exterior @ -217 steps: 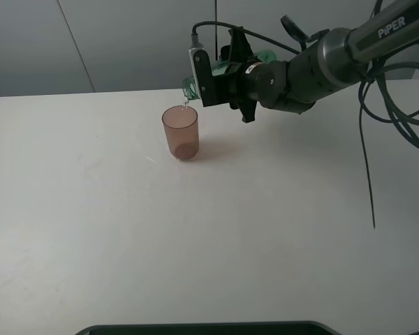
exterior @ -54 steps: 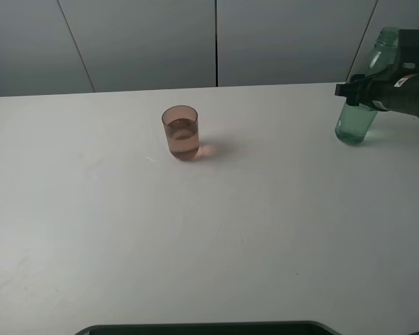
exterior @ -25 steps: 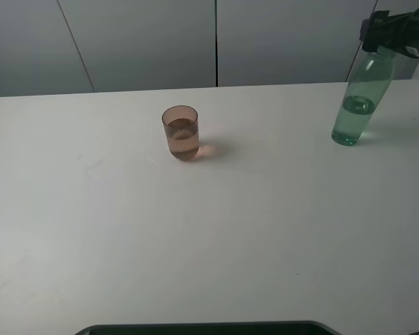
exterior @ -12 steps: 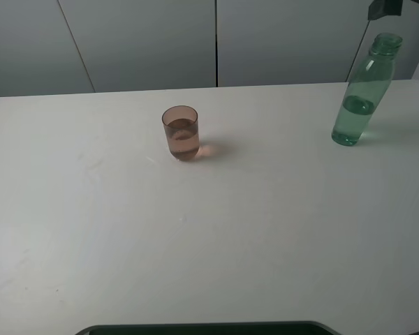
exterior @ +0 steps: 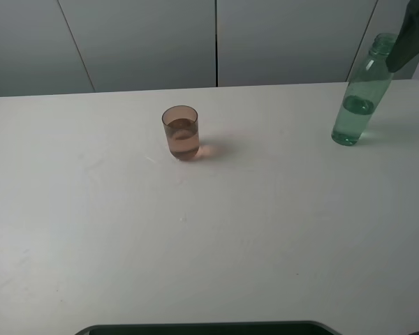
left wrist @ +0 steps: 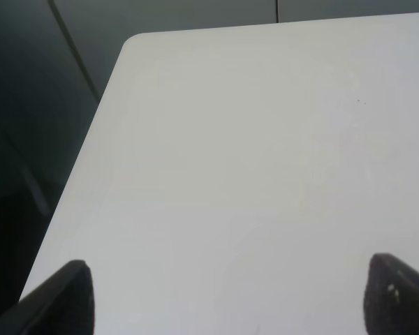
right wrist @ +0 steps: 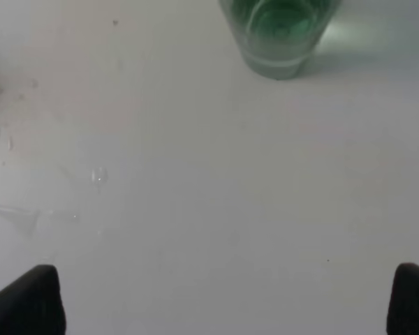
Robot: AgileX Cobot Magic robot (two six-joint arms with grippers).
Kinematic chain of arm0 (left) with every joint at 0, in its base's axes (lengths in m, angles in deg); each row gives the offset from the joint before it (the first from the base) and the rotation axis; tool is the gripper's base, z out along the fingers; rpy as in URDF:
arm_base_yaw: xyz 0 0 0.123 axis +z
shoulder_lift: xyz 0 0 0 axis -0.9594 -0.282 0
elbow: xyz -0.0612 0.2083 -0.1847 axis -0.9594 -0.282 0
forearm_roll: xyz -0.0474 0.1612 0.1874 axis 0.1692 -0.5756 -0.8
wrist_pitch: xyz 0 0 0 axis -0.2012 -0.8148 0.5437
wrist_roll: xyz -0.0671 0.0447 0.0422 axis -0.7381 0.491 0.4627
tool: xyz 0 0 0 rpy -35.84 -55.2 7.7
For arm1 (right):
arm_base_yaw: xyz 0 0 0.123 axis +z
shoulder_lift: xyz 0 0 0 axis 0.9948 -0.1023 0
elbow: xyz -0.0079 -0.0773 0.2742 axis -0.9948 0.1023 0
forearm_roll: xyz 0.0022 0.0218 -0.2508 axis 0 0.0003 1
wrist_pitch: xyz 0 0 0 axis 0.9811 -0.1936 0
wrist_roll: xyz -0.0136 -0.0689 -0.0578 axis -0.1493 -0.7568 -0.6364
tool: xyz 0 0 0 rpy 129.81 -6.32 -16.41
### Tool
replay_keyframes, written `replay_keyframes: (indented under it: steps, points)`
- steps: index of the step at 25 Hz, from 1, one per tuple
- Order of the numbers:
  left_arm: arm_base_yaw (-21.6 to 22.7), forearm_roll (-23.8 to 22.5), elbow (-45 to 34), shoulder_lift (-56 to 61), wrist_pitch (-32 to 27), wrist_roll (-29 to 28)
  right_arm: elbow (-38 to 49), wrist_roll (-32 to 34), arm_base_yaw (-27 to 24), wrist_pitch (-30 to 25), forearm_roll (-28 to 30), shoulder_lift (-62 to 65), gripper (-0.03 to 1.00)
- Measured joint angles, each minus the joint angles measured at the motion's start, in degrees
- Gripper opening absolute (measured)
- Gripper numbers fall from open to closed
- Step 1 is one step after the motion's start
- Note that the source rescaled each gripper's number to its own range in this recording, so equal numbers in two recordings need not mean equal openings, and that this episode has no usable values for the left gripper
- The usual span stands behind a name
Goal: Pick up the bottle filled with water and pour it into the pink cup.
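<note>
You are looking at a bare robot test bench, a lab rather than a home or kitchen. The broad white matte table with rounded corners [exterior: 195, 244] fills the view, and plain grey wall panels with dark vertical seams [exterior: 146, 42] close it off from ten to two o'clock. A dark robot arm segment [exterior: 417, 35] enters at two o'clock. You see no furnishings or decoration.

The bottle [exterior: 362, 98] and pink cup [exterior: 181, 132] look translucent glossy plastic; the table [exterior: 251, 230] smooth matt white
</note>
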Motion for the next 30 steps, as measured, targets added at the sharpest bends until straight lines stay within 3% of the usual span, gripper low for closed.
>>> replay_keyframes:
  steps: [19, 30]
  points:
    - [0.0, 0.0, 0.0, 0.0, 0.0, 0.0, 32.6, 2.5, 0.0, 1.1, 0.0, 45.7, 1.0]
    - [0.0, 0.1, 0.0, 0.1, 0.0, 0.2, 40.0, 1.7, 0.0, 3.8, 4.6, 65.5, 1.0]
